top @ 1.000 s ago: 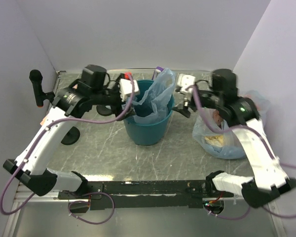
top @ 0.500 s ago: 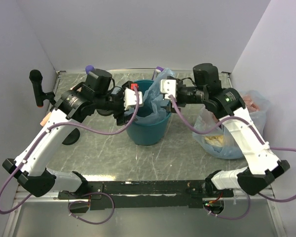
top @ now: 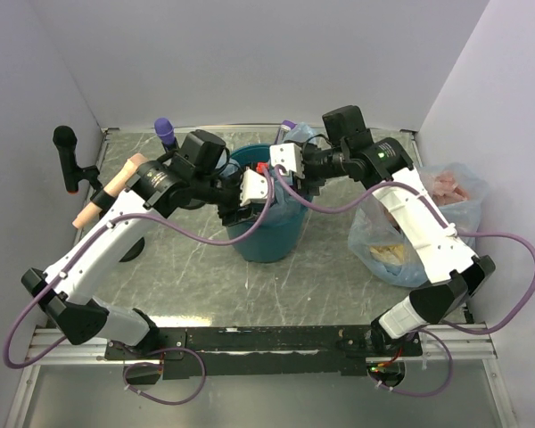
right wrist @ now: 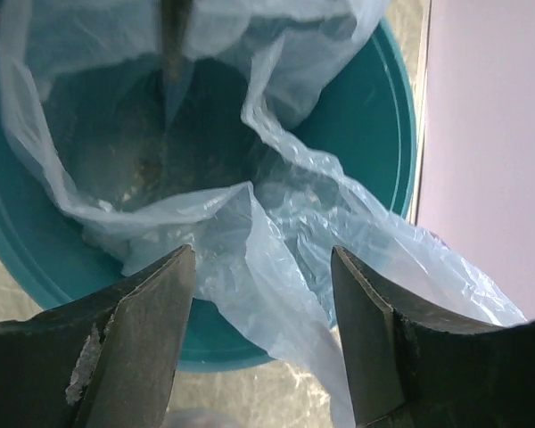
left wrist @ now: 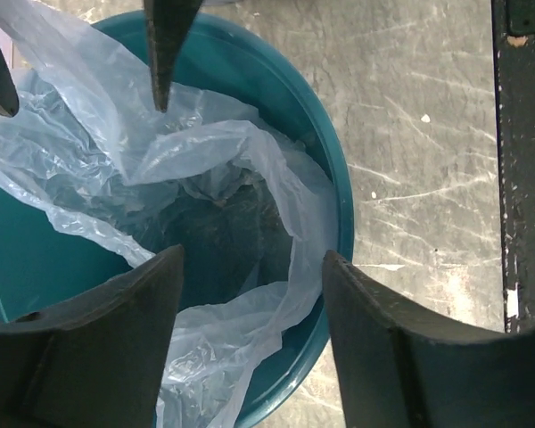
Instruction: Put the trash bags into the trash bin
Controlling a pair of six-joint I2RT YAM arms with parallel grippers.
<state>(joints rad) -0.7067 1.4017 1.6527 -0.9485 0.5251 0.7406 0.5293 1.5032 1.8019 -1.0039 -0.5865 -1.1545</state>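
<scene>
The teal trash bin [top: 269, 239] stands mid-table. The pale-blue trash bag [top: 300, 135] sits inside it, opened out, with its edge draped over the far rim. My left gripper [top: 243, 209] hangs open over the bin's left side. In the left wrist view [left wrist: 250, 267] its jaws are wide apart and empty above the bag [left wrist: 209, 152] and the rim [left wrist: 343, 223]. My right gripper [top: 285, 185] hangs open over the far side. In the right wrist view [right wrist: 263, 259] its jaws straddle a fold of the bag [right wrist: 285, 276] above the rim [right wrist: 397, 134] without closing on it.
A clear bag of yellow and pink items [top: 428, 223] lies at the right, under the right arm. At the left are a black-handled tool [top: 65, 147], a purple-capped thing [top: 165, 132], a beige handle [top: 107, 192] and a dark round thing [top: 129, 245]. Walls close in on three sides.
Both grippers have moved inward from the bin's sides and now hang over its mouth. The bag's raised part is now partly hidden behind the right gripper.
</scene>
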